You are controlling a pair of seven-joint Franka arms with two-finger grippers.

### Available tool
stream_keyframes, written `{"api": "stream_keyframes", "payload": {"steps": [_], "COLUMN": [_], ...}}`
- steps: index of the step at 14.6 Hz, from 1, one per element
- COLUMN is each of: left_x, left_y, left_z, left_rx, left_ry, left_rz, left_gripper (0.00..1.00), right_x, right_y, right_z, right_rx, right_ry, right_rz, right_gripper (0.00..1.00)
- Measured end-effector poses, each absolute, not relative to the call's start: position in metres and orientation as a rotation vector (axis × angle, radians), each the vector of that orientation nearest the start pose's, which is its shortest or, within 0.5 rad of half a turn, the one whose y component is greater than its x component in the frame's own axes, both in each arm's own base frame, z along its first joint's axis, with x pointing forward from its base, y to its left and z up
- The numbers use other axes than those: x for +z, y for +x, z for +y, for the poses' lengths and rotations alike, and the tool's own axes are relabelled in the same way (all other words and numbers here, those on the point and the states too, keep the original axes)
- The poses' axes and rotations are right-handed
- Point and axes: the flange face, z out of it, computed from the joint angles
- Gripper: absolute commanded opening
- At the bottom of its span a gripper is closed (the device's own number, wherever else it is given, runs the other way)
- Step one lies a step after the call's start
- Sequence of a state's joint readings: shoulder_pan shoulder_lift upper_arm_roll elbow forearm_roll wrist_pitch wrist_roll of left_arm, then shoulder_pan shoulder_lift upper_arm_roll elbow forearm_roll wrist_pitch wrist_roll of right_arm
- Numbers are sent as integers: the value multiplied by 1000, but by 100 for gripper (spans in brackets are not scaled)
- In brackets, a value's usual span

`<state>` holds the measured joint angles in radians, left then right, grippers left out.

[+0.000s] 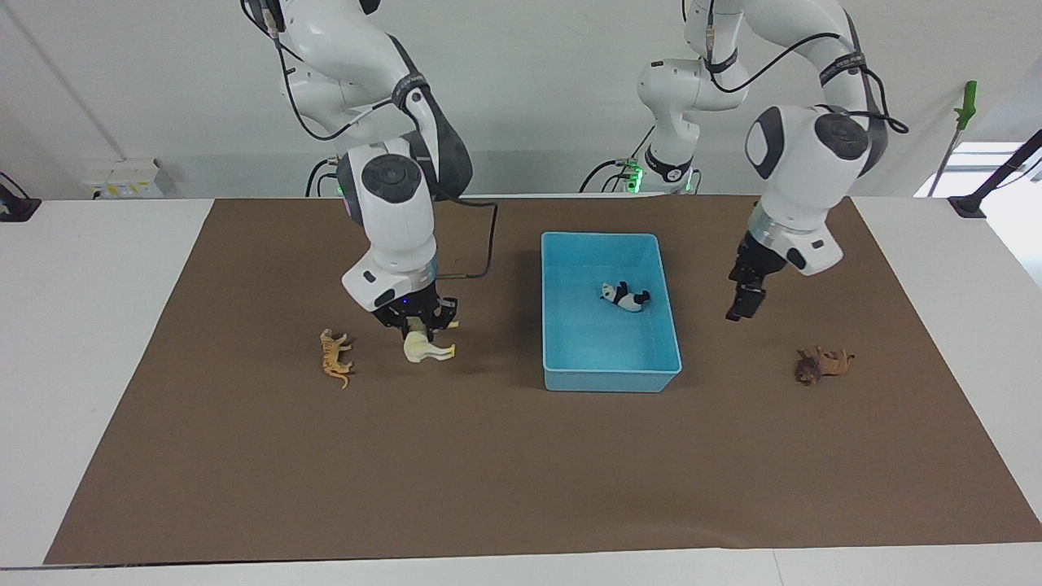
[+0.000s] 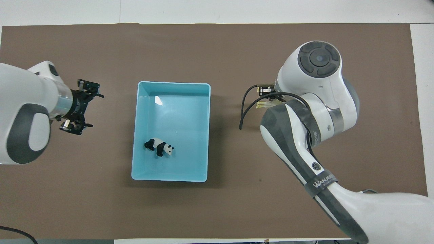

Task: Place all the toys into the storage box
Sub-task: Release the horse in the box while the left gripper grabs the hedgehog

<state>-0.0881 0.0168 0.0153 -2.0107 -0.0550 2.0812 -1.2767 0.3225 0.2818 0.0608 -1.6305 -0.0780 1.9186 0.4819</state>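
Note:
The light blue storage box [image 1: 602, 237] sits mid-mat and also shows in the overhead view [image 2: 173, 83]. The panda [image 1: 624, 297] lies inside it [image 2: 158, 146]. My right gripper [image 1: 418, 328] is shut on the cream-white horse [image 1: 425, 349] and holds it well above the mat, beside the box toward the right arm's end. The tiger [image 1: 334, 356] lies on the mat beside the horse. My left gripper [image 1: 742, 303] is open and empty, raised over the mat between the box and the brown lion [image 1: 822, 364]. In the overhead view my arms hide the tiger and the lion.
A brown mat [image 1: 521, 472] covers most of the white table [image 1: 89, 325]. A black cable [image 1: 480, 244] hangs from the right wrist above the mat, near the box.

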Motion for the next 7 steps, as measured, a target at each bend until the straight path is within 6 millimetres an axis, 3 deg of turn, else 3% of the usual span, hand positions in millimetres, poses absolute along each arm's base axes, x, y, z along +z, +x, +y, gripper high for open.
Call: {"api": "stream_keyframes", "payload": {"steps": [3, 5, 7], "left_x": [447, 431, 401], "left_y": [566, 577, 588], "left_z": [19, 40, 66], "left_rx": [-46, -95, -128], "left_ry": [-2438, -2329, -2244], "left_rz": [-2108, -2258, -2356], "left_gripper": [100, 100, 100], "right_x": [515, 521, 514], "right_y": [576, 555, 538], "right_z": [313, 365, 405], "right_rx": [-54, -60, -40], "right_ry": [-3142, -3119, -3095], "right_rz": [209, 228, 237], "right_gripper": [0, 0, 0]}}
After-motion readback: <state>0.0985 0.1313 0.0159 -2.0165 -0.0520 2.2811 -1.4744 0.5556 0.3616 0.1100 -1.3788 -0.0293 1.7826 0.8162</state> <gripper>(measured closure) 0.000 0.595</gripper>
